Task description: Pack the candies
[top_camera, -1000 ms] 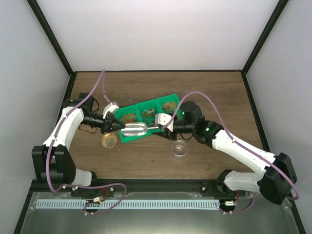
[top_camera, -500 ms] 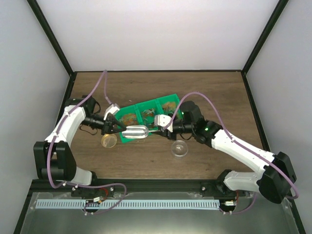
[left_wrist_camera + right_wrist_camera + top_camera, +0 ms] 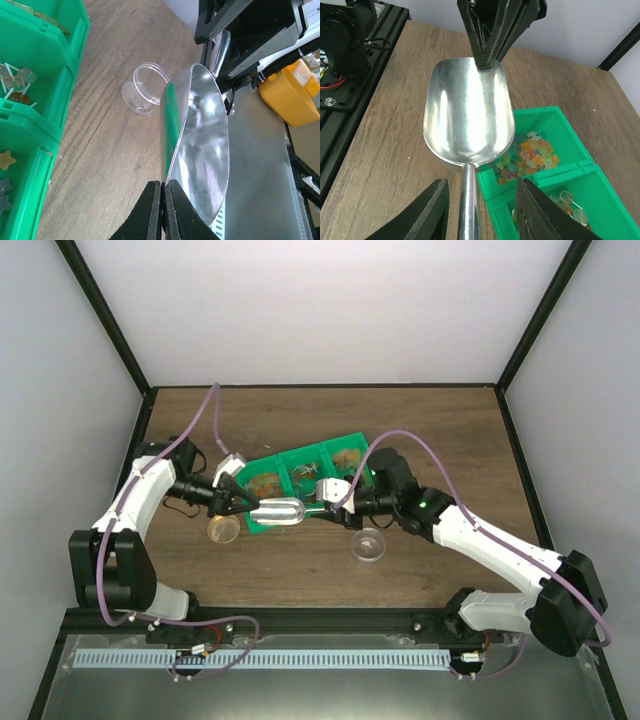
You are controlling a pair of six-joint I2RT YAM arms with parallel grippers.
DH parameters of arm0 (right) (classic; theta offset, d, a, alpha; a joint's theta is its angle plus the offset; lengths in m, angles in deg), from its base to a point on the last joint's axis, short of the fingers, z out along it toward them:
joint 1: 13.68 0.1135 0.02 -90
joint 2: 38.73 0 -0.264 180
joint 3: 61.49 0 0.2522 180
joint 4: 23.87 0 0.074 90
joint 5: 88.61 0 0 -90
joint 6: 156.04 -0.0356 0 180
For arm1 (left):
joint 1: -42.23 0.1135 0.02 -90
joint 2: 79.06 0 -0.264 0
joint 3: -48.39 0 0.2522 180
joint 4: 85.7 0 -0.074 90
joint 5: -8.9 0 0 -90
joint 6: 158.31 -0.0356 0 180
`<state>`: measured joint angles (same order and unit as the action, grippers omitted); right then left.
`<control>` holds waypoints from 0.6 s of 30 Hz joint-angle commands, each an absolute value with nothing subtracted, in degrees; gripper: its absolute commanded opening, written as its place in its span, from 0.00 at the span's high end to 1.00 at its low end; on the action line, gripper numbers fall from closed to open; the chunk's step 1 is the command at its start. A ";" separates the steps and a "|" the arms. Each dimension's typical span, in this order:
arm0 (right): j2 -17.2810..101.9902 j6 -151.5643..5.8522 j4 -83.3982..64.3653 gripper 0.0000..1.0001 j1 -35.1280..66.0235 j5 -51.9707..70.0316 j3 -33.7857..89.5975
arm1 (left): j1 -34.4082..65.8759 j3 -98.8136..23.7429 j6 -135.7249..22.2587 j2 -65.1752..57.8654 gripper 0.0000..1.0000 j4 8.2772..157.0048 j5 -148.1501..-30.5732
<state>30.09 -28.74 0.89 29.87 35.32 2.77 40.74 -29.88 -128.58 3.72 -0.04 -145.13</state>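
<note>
Candies (image 3: pixel 527 155) lie in the green tray's (image 3: pixel 570 172) end compartment beside the scoop (image 3: pixel 467 115). The right gripper (image 3: pixel 482 186) gapes around its handle; the left gripper (image 3: pixel 162 200) pinches its lip.

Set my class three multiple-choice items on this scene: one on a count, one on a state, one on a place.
1. The tray has how many compartments? A two; B five; C three.
2. The scoop is: A empty; B half full; C heaped.
3. The candies lie: A on the table; B in a tray compartment; C in the scoop.

Key: C, two dividers split it in three; A, its bowl shows only bare metal; B, they fill the end compartment beside the scoop.
</note>
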 commanded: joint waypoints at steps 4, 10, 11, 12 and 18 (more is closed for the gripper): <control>31.31 -28.20 1.23 0.67 30.37 36.96 4.82 | 40.29 -30.92 -131.03 3.66 0.96 -0.25 -148.17; 31.02 -28.14 1.04 0.67 30.42 37.76 4.83 | 40.21 -30.46 -131.32 3.70 0.96 -0.23 -147.82; 30.98 -28.14 1.03 0.67 30.36 37.99 4.83 | 40.20 -30.41 -131.35 3.72 0.96 -0.23 -147.73; 30.88 -28.15 1.12 0.68 30.36 38.34 4.79 | 40.17 -30.41 -131.35 3.66 0.96 -0.23 -147.72; 31.16 -28.03 1.35 0.75 30.33 38.53 4.91 | 40.04 -30.40 -131.33 3.63 0.96 -0.23 -147.72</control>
